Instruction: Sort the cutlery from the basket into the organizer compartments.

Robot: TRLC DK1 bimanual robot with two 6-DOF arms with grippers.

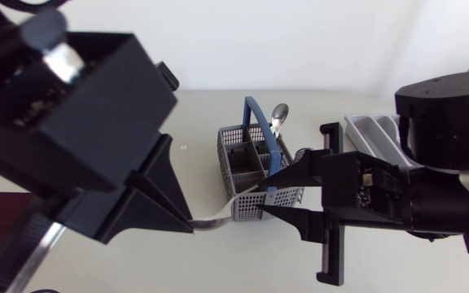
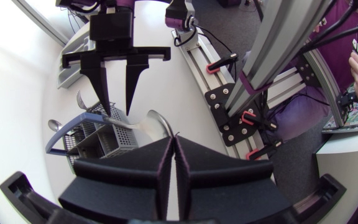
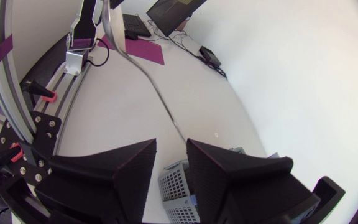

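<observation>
Well, our left end effector [image 2: 174, 140] is clamped, fingers pressed together, on the broad end of a silver cutlery piece [image 1: 218, 218]. The piece runs straight ahead of the fingertips to the near corner of the basket [image 1: 236, 159]. That basket, grey with a blue handle, stands on the tabletop [image 1: 234, 260] just ahead of our left end effector. Our right end effector [image 1: 265, 198] faces it from the opposite side, fingers apart. Its tips are at that same corner, and the piece's far end is just off them. A spoon [image 1: 278, 114] stands upright in the basket's far side. The organizer [image 1: 373, 130] lies back behind our right end effector.
</observation>
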